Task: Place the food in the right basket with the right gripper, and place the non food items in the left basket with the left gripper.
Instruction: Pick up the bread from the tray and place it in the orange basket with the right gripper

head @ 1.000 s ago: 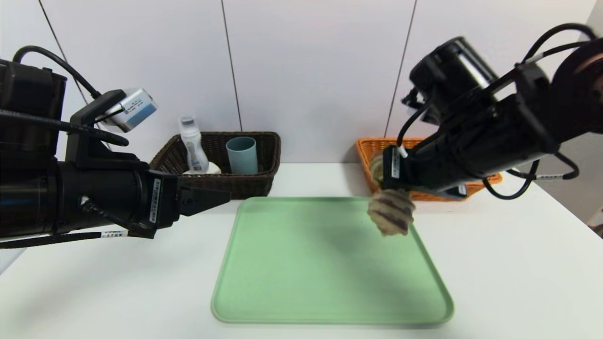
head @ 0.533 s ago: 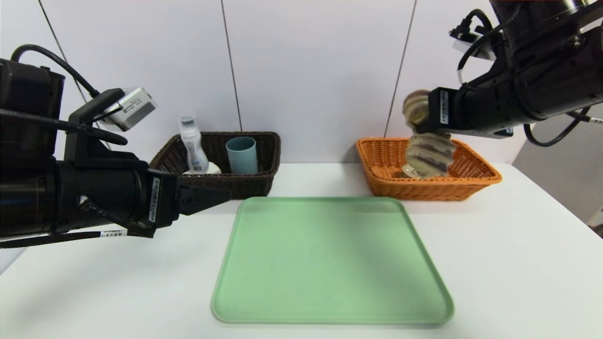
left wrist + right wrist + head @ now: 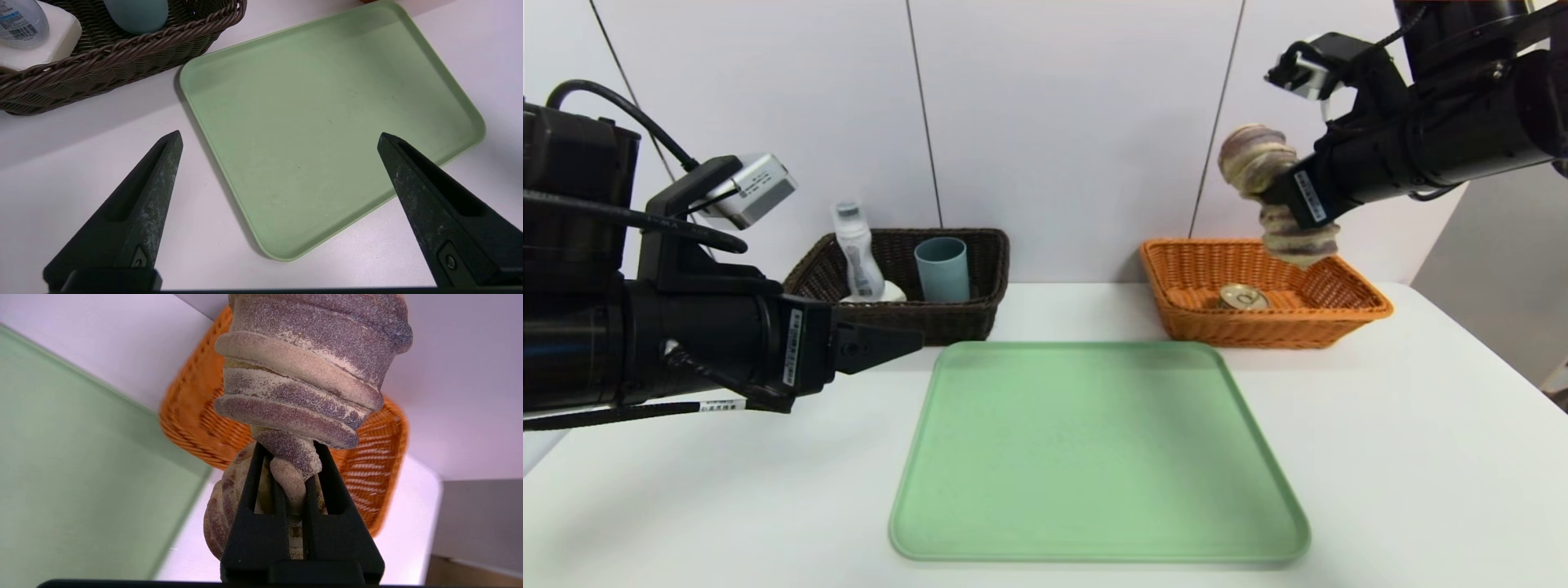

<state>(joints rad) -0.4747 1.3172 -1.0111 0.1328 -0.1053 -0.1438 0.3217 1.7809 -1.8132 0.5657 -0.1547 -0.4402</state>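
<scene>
- The long swirled bread roll (image 3: pixel 302 367) was up in the air over the orange basket (image 3: pixel 1258 331), tilted, and it was not touching the basket.
- The right gripper (image 3: pixel 292 457) was squeezing the roll tight around its thin middle, with a fat part sticking out on each side.
- The step in hand looked like putting the roll in. To do it well, the arm needed to bring the roll over the middle, turn it along the basket, go down low and slow, and only then let go.
- The near rim was one to watch, because a fat end could bump it and twist the roll loose.
- The tin can (image 3: pixel 1243 296) sat inside that basket, so the roll was best laid gently beside it.
- The left gripper (image 3: pixel 280 139) was parked near the green tray (image 3: pixel 1094 457), wide open and holding nothing.
- The bottle (image 3: pixel 858 253), the soap (image 3: pixel 53 38) and the cup (image 3: pixel 943 269) were already in the dark basket (image 3: pixel 956 322).
</scene>
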